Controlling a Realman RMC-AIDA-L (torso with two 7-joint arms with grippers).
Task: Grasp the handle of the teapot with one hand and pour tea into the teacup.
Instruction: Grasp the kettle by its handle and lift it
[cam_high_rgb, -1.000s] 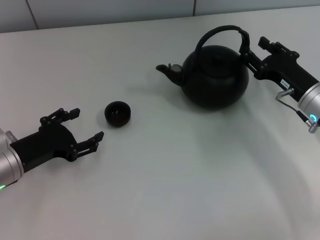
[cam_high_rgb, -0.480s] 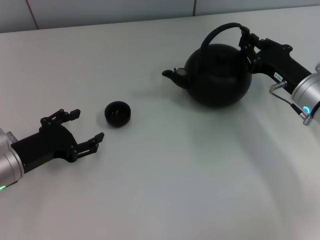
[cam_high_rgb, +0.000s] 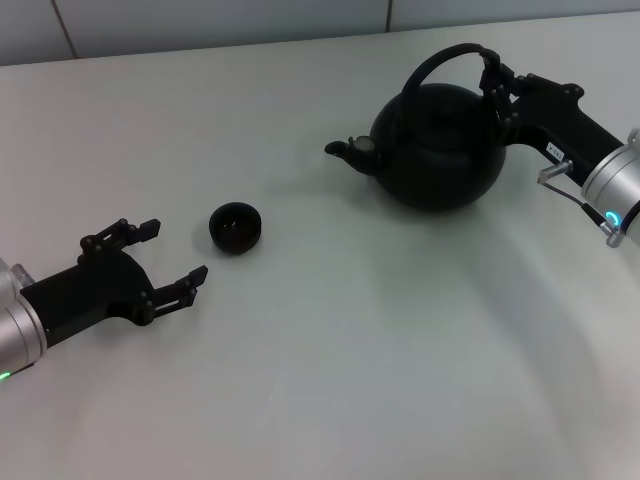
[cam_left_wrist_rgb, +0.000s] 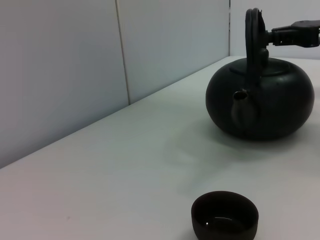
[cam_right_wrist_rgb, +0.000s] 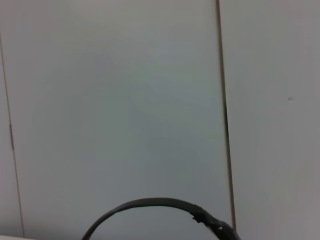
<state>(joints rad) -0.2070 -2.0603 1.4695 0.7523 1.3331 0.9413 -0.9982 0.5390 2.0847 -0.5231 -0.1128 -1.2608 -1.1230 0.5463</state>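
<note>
Nearest us, at the bench's left side, we see the left gripper (cam_high_rgb: 160, 263) lying low over the bench (cam_high_rgb: 330, 350), its arm reaching in from the left edge and its two fingers spread apart around nothing. Just beyond its fingertips sits the teacup (cam_high_rgb: 236, 227), apart from them and upright on the bench.

Farther back, toward the far right corner, the teapot (cam_high_rgb: 438, 146) stands with its spout pointing left toward the teacup, well apart from it. The right gripper (cam_high_rgb: 497, 88) comes in from the right edge with its arm reaching nearly level toward the far side, and its fingers are clamped on the handle (cam_high_rgb: 440, 66) at the thicker, wrapped right-hand side of the arch.

From the left wrist view we get the teacup (cam_left_wrist_rgb: 225, 217) close by, the teapot (cam_left_wrist_rgb: 262, 102) spout-on behind it, and the handle (cam_left_wrist_rgb: 253, 37) seen edge-on with the right gripper (cam_left_wrist_rgb: 272, 36) meeting it from the side. The right wrist view gives us only the top arc of the handle (cam_right_wrist_rgb: 150, 205) against a pale panelled wall (cam_right_wrist_rgb: 125, 100).
</note>
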